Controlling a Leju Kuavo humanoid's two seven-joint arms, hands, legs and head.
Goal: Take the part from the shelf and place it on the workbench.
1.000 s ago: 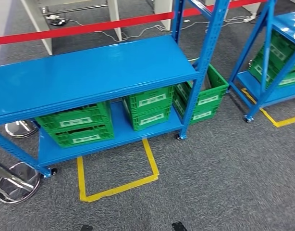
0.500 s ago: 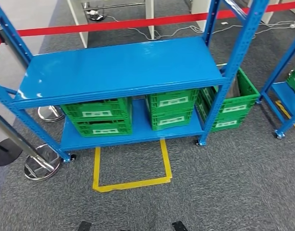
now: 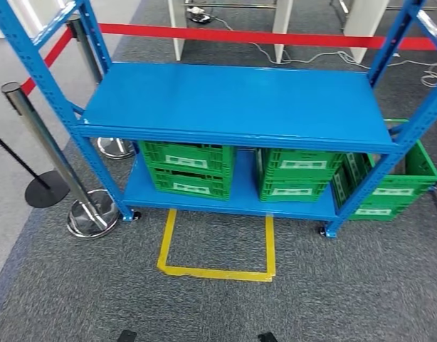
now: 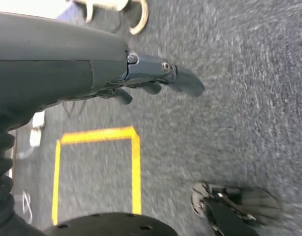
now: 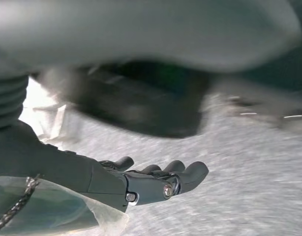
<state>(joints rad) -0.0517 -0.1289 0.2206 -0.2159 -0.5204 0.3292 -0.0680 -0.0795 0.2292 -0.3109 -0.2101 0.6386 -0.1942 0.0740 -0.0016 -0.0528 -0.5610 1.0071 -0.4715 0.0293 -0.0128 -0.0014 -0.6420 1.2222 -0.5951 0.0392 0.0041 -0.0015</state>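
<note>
A blue metal shelf [image 3: 233, 100] stands ahead of me, its upper board bare. Two stacks of green crates [image 3: 186, 167] [image 3: 297, 174] sit side by side on its lower board; their contents are hidden under the upper board, and I cannot make out a part. My left hand [image 4: 153, 78] hangs over grey carpet with its fingers stretched out and nothing in them. My right hand [image 5: 153, 179] also hangs low, fingers slightly apart and holding nothing; that view is blurred.
A third stack of green crates [image 3: 391, 189] sits on the floor by the shelf's right post. A yellow taped square [image 3: 216, 271] marks the carpet in front of the shelf. A chrome stanchion [image 3: 50, 142] with a red belt [image 3: 248, 35] stands at the left; cables and white legs lie behind.
The whole picture has shifted: my view has turned left, so the shelf now sits centred and the stanchions at its left end have come in. The second shelf at the right has left the picture.
</note>
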